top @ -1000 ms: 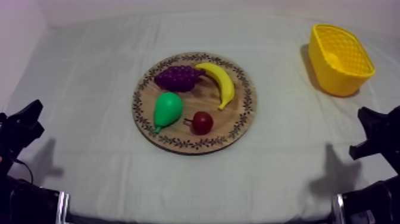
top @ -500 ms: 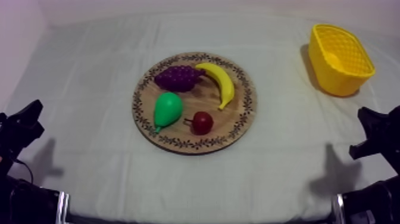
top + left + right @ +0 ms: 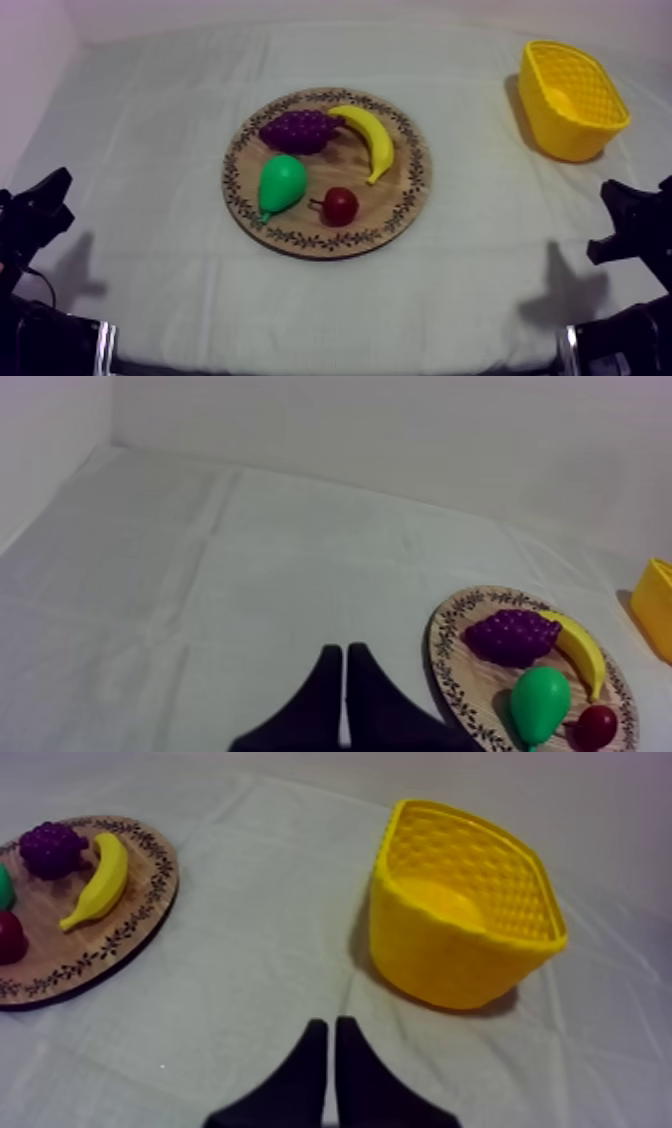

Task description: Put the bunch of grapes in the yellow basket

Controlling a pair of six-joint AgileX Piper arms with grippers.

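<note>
1. Top view: the bunch of grapes (image 3: pixel 300 130) is lying on the far left part of the wooden board (image 3: pixel 400 200), which is sitting mid-desk (image 3: pixel 140 130). A banana (image 3: pixel 368 140) is curving just beside the bunch's right end, and a pear (image 3: pixel 281 183) is lying close on its near side. The yellow basket (image 3: pixel 565 130) is standing well apart at the far right and is looking empty.
2. Left wrist view: the left end effector (image 3: pixel 344 656) is pointing over bare cloth to the left of the board, with its fingers pressed together on nothing. The grapes are showing as one knobbly moulded lump, so I am judging them light, stiff, a little slippery and not fragile.
3. Right wrist view: the right end effector (image 3: pixel 330 1027) is pointing at the cloth between board and basket, its fingers likewise pressed together on nothing. I am judging the best hold to be from above, across the bunch's narrow width towards its free left end, keeping clear of the banana.
4. No brand, label or writing is showing anywhere. The board's rim is carrying only a leaf pattern.
</note>
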